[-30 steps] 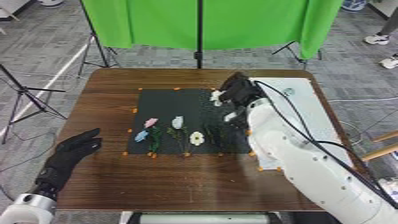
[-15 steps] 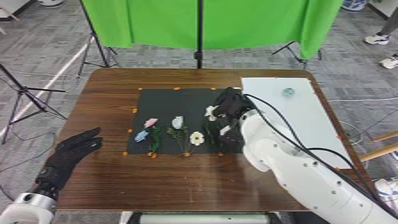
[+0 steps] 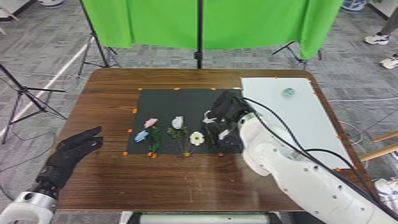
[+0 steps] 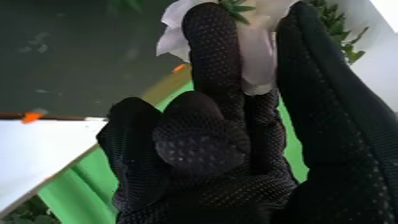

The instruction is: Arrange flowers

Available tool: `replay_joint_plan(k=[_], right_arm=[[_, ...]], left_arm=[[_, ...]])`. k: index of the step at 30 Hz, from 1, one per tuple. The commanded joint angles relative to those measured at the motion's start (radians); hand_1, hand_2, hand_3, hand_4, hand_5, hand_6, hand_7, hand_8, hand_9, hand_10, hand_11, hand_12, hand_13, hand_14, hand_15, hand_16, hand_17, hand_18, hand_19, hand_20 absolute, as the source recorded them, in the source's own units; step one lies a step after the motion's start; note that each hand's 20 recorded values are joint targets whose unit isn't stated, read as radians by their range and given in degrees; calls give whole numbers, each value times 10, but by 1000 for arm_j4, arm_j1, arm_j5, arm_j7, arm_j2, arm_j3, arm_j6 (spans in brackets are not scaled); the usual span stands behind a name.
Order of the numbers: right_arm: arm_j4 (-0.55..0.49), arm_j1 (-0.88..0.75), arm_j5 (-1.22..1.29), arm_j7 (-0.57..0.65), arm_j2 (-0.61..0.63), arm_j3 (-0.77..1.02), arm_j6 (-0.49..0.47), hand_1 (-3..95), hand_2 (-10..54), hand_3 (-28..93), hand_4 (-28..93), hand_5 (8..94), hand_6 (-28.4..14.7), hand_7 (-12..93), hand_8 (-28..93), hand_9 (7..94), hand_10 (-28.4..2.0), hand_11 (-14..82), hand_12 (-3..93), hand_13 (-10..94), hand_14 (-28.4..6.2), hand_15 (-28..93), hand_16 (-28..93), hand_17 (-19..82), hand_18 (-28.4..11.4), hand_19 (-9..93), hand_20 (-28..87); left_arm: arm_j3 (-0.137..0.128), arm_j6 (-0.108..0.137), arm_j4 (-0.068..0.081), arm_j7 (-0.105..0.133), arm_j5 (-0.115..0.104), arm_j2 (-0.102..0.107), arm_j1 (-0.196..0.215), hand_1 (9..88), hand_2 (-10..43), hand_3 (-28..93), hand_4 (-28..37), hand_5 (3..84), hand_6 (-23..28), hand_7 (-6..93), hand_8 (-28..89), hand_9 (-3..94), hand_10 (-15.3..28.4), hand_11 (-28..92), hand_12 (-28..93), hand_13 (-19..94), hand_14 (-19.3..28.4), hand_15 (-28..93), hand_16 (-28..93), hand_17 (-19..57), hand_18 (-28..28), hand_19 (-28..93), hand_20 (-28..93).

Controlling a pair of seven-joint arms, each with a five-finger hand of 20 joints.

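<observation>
The table [image 3: 178, 185] bears a black mat [image 3: 182, 104] and white sheet [image 3: 309, 115].

A bright green cloth curtain [image 3: 258, 22] hangs beyond the brown wooden table [image 3: 178, 187], a thin black pole [image 3: 200, 30] upright before it; black metal tripods [image 3: 21, 90] stand to the left on grey carpet [image 3: 44, 52], light wooden bars [image 3: 382, 152] at the right edge

Head view high, downward — wrist close — green cloth [image 3: 160, 25] shared
</observation>
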Motion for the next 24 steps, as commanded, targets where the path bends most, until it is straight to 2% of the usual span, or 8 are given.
replay_joint_plan(k=[1,13,19,24], right_arm=[[-1,14,-34,-12,11,-4,-4,449,-95,594,-128,735,-9,192,62,814,-127,257,240,856,-47,663,337,588,-174,932,584],[12,18,-66,-14,12,-17,-21,398,-95,645,-139,711,0,193,-83,804,-137,256,241,850,-51,662,338,580,-178,932,580],[13,14,-73,-16,12,-13,-52,397,-95,643,-140,708,2,196,-94,804,-137,256,241,849,-51,662,337,578,-178,932,579],[6,16,-93,-27,20,-8,-33,396,-95,645,-141,706,3,194,-96,804,-139,255,241,848,-51,661,337,577,-179,932,577]], left_arm=[[4,-12,9,-4,-2,-3,1,322,-79,635,-108,386,60,69,-48,387,139,148,116,321,175,118,5,43,145,131,147],[1,-11,7,-4,0,-8,5,322,-83,637,-107,385,57,69,-49,387,139,148,117,321,174,118,7,41,146,132,148],[-1,-12,7,-4,-1,-9,7,322,-84,637,-109,385,57,69,-49,387,139,147,116,320,176,119,6,40,147,132,148],[0,-10,5,-3,0,-11,10,322,-83,637,-109,385,56,70,-49,387,139,148,116,320,176,118,6,39,147,133,147]])
